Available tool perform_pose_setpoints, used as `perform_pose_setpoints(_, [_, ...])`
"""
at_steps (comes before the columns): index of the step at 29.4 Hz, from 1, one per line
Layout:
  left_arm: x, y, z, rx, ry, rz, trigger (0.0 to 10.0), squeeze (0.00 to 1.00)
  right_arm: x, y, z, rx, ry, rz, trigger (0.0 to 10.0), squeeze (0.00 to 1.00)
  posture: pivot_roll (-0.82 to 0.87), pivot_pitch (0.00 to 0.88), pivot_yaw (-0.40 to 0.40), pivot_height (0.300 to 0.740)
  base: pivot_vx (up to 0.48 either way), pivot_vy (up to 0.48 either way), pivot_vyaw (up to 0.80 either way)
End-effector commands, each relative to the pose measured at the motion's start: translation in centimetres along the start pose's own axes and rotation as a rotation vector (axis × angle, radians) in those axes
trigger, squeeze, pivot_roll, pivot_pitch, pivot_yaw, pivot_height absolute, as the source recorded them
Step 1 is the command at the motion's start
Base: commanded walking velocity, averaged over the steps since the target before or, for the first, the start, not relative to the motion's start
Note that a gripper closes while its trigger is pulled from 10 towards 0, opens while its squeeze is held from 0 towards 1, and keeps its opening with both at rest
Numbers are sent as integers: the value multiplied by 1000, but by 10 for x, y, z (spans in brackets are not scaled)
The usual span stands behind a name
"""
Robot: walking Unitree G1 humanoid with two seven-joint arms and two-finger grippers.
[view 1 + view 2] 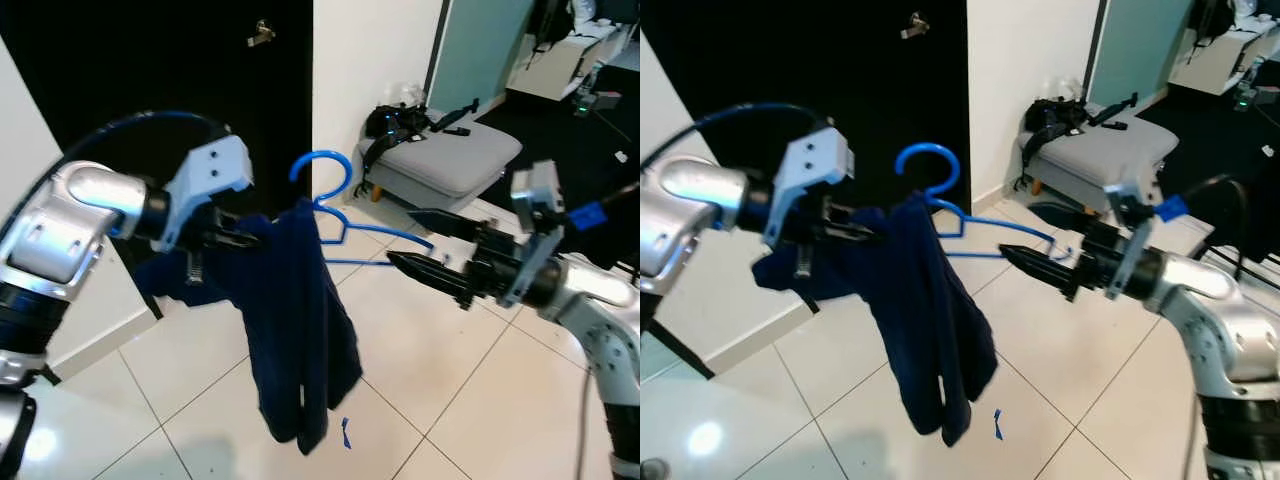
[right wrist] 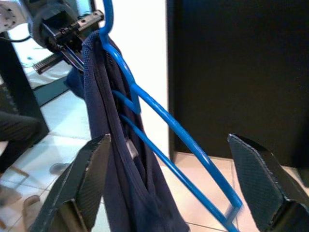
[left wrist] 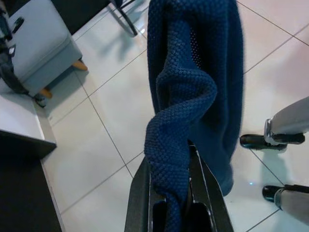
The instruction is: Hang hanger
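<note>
One dark blue knit garment (image 1: 300, 330) is draped over one blue hanger (image 1: 335, 215) and is seen at the middle of the head views, above the tiled floor (image 1: 440, 400). At nine o'clock, the left gripper (image 1: 235, 238) is clamped on the cloth. At three o'clock, the right gripper (image 1: 425, 245) is held with jaws apart around the hanger's free end. One grey stool (image 1: 450, 160) is seen at one o'clock.

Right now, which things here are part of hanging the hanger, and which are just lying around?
Job:
blue hanger
navy garment draped on it
left gripper, clamped on the garment
right gripper, open at the hanger's end

Lying about:
grey stool
black strap on it
</note>
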State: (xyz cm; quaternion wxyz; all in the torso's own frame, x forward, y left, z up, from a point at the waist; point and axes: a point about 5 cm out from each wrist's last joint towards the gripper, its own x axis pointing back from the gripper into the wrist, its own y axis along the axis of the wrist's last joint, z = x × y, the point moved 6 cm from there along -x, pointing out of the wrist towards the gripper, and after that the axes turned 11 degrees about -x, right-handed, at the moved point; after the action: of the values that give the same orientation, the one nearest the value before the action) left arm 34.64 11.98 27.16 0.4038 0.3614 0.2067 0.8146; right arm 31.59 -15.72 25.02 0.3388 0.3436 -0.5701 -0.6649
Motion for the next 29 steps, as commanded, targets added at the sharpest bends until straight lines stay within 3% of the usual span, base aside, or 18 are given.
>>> perform_pose_setpoints(1, [11,2,10,-69,29,26,0,0,12,1,-5,0,-34,-10,10000,1000,76,37,13,740,0,0,0])
perform_pose_setpoints(6, [21,8,25,-137,56,31,0,0,34,-5,-8,-43,-71,-16,10000,1000,74,40,13,740,0,0,0])
perform_pose_setpoints(8, [29,30,44,-221,110,-32,0,0,47,-24,0,-143,-54,-12,10000,980,76,41,11,740,0,0,0])
perform_pose_setpoints(9, [29,30,44,-221,110,-32,0,0,47,-24,0,-143,-54,-12,10000,980,76,41,11,740,0,0,0])
perform_pose_setpoints(10, [32,38,52,-254,137,-56,0,0,50,-34,5,-192,-37,-7,10000,694,76,42,12,740,0,0,0])
perform_pose_setpoints(11, [32,38,52,-254,137,-56,0,0,50,-34,5,-192,-37,-7,10000,694,76,42,12,740,0,0,0])
perform_pose_setpoints(12, [34,46,58,-285,166,-85,0,0,51,-44,10,-250,-19,-14,10000,0,76,43,14,740,0,0,0])
perform_pose_setpoints(13, [37,55,65,-315,204,-120,0,0,52,-53,11,-301,-18,-29,10000,0,76,43,14,740,0,0,0])
perform_pose_setpoints(15, [37,55,65,-315,204,-120,0,0,52,-53,11,-301,-18,-29,10000,0,76,43,14,740,0,0,0])
perform_pose_setpoints(16, [39,65,68,-336,226,-173,627,0,51,-63,11,-343,-30,-39,10000,0,78,43,15,740,0,0,0])
perform_pose_setpoints(17, [39,65,68,-336,226,-173,627,0,51,-63,11,-343,-30,-39,10000,0,78,43,15,740,0,0,0])
perform_pose_setpoints(18, [40,86,65,-350,231,-307,10000,0,44,-76,7,-414,-64,-82,10000,0,79,47,16,740,0,0,0])
perform_pose_setpoints(22, [40,90,61,-357,208,-344,10000,0,41,-76,6,-433,-72,-104,10000,0,78,51,15,740,0,0,0])
perform_pose_setpoints(26, [33,91,47,-407,127,-358,10000,0,31,-62,-2,-497,-74,-227,10000,0,81,54,11,740,0,0,0])
perform_pose_setpoints(29, [31,92,45,-418,115,-360,10000,0,25,-60,1,-505,-54,-237,10000,0,83,54,11,740,0,0,0])
